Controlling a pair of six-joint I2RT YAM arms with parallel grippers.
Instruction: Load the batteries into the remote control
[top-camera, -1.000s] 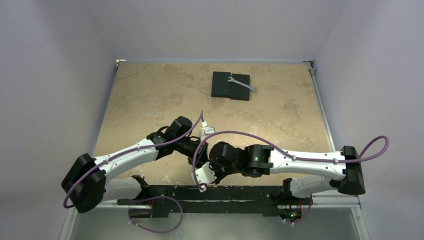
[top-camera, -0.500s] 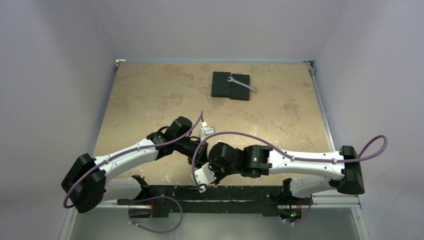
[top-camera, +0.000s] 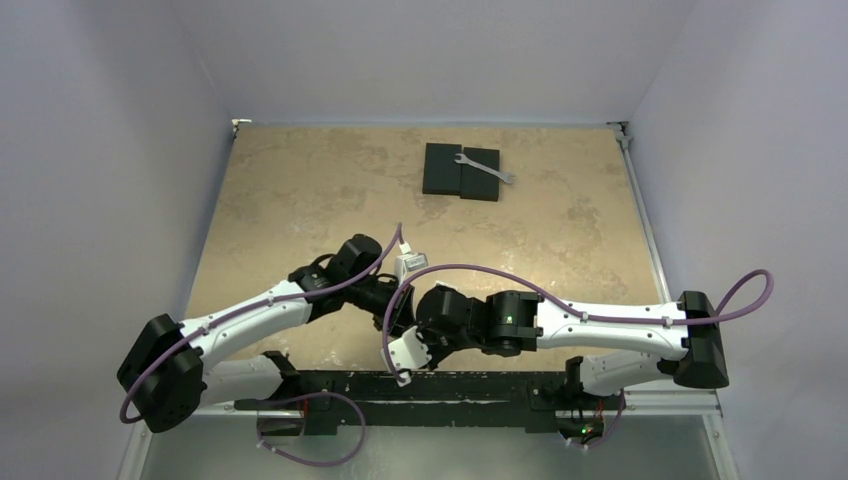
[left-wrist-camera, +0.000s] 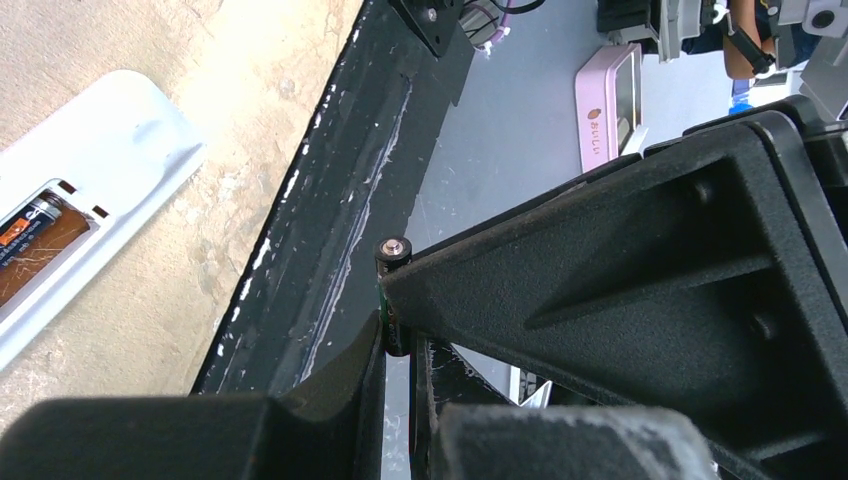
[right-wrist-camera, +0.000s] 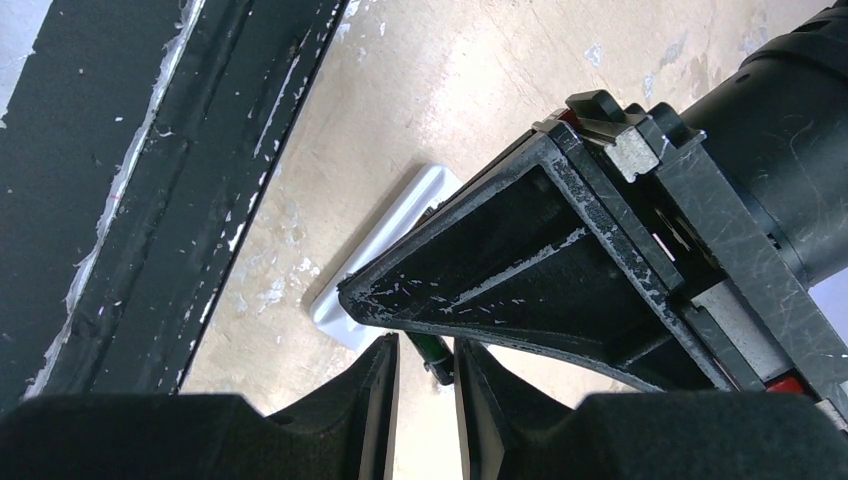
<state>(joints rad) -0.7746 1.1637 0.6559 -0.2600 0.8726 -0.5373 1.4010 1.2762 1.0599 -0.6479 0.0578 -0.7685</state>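
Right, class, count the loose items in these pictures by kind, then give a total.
Batteries: 2 (held battery, loaded battery)
Remote control: 1
Black blocks: 2
Wrench: 1
Total: 6

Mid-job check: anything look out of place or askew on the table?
Only the silver wrench, lying diagonally across the two black blocks at the table's far side, away from the work. The remote control lies back up with one battery seated.
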